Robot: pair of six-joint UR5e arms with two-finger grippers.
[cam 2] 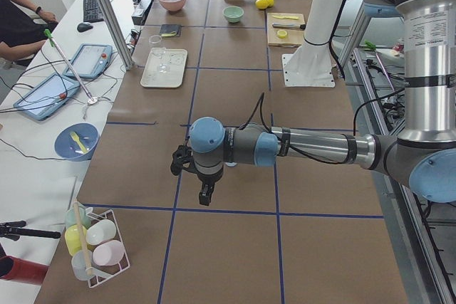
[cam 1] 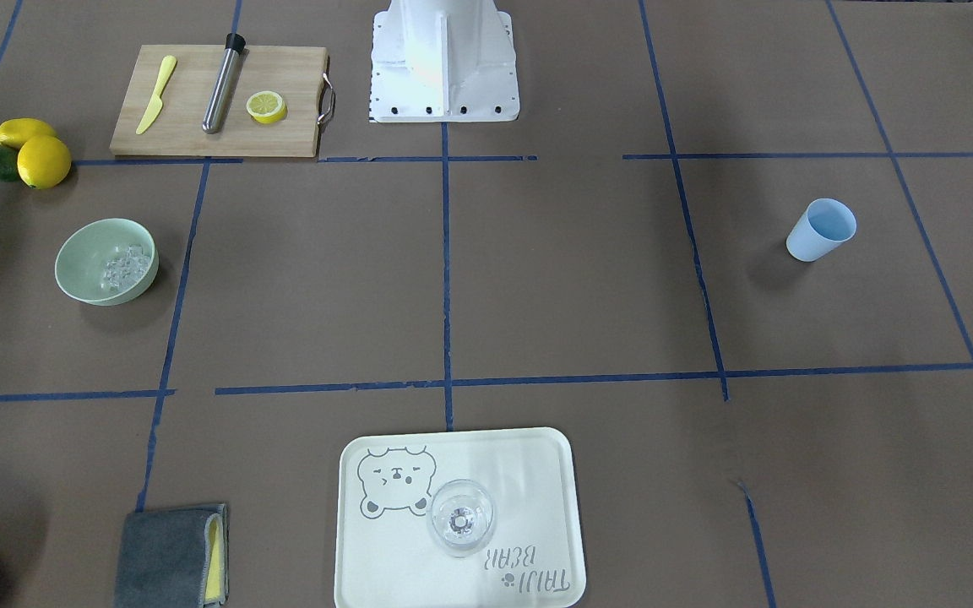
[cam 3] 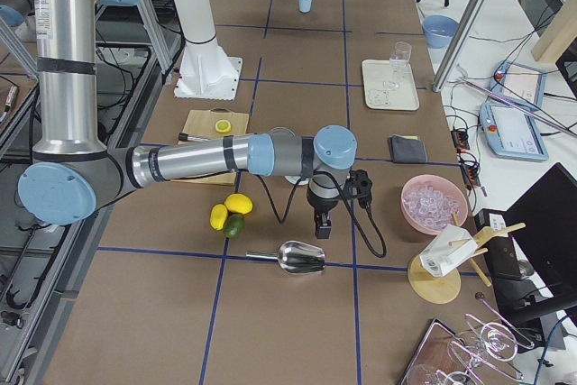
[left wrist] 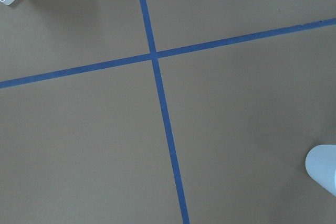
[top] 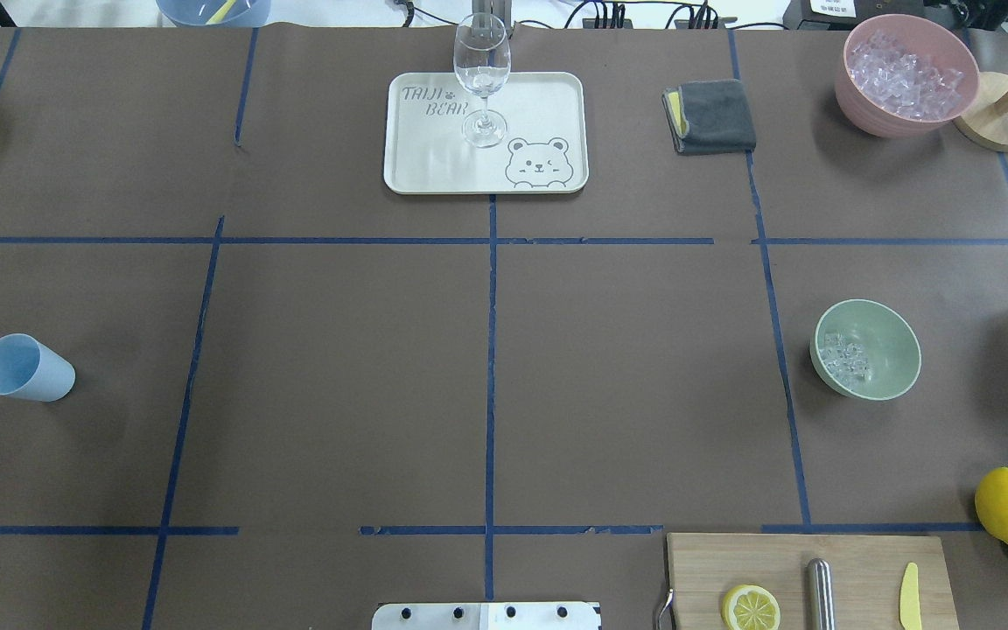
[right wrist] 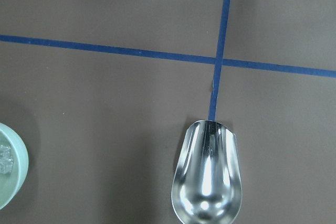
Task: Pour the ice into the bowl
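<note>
The pale mint-green bowl [cam 1: 81, 252] stands on the brown table, on the right in the overhead view [top: 891, 343]. A small cluster of clear ice [cam 1: 126, 268] lies inside it [top: 845, 359]. In the right wrist view the bowl's edge [right wrist: 10, 187] shows at lower left, and an empty metal scoop [right wrist: 207, 182] lies on the table. My right gripper [cam 3: 322, 225] hangs above the table near the scoop [cam 3: 302, 259]. My left gripper [cam 2: 206, 194] hovers near the table's other end. Both show only in the side views, so I cannot tell if either is open or shut.
A pink bowl [top: 906, 87] full of ice stands at the far right. A tray [top: 434, 166] holds a wine glass [top: 481, 70]. There are also a grey cloth [top: 714, 114], a blue cup [top: 23, 367], lemons [top: 1007, 506], and a cutting board [top: 854, 560] with a lemon half.
</note>
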